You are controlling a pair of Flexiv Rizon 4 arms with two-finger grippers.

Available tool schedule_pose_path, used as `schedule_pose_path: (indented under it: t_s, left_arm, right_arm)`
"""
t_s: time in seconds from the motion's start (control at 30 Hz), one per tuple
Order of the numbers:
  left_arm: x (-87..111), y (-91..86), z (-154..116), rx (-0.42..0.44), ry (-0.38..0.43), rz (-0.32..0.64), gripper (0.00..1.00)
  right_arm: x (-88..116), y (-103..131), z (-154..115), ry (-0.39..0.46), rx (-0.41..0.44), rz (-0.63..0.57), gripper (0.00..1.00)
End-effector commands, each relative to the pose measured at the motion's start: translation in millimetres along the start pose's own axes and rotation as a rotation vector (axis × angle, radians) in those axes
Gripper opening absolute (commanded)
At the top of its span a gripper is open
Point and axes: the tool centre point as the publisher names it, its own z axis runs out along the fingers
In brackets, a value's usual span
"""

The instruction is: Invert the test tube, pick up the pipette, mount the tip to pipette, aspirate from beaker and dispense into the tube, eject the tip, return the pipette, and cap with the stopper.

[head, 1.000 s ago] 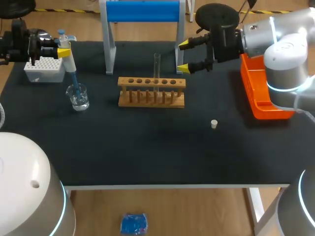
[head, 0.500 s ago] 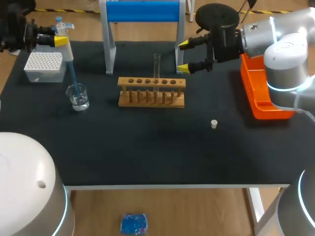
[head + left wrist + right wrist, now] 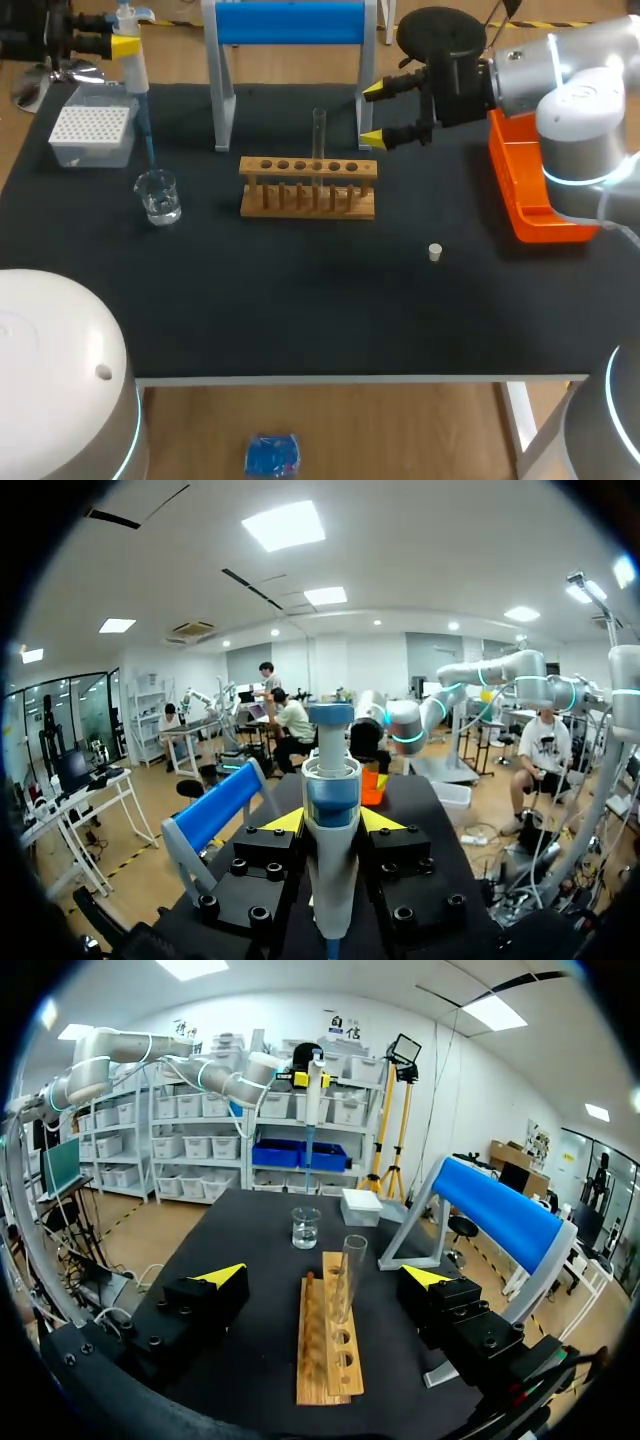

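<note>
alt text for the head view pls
The left gripper holds the pipette, blue tip mounted, just above the beaker. The right gripper hangs open near the test tube standing in the wooden rack.

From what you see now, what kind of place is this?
Probably a chemistry lab bench set up for robot trials: a glass tube stands in a wooden rack, a beaker stands nearby, and the left pincer grips a pipette.

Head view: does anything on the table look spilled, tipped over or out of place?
Nothing looks spilled or tipped. The test tube stands upright in the wooden rack and the beaker sits upright. Only the small white stopper lies alone on the mat, apart from the rest.
</note>
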Motion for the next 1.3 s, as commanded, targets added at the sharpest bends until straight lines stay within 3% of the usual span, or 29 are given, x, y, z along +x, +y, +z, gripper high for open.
schedule_pose_path:
  t_s: [0.03, 1.0, 1.3]
  left_arm:
    - [5.4, -5.1, -2, -0.014, -0.011, -0.001, 0.00]
    - [5.4, -5.1, -2, -0.014, -0.011, -0.001, 0.00]
    - [-12.8, -84.2, 39, -0.041, 0.079, 0.071, 0.00]
  right_arm:
    - [0, 0, 1, -0.001, 0.000, -0.001, 1.00]
    - [0, 0, 1, -0.001, 0.000, -0.001, 1.00]
    - [0, 0, 1, -0.001, 0.000, -0.001, 1.00]
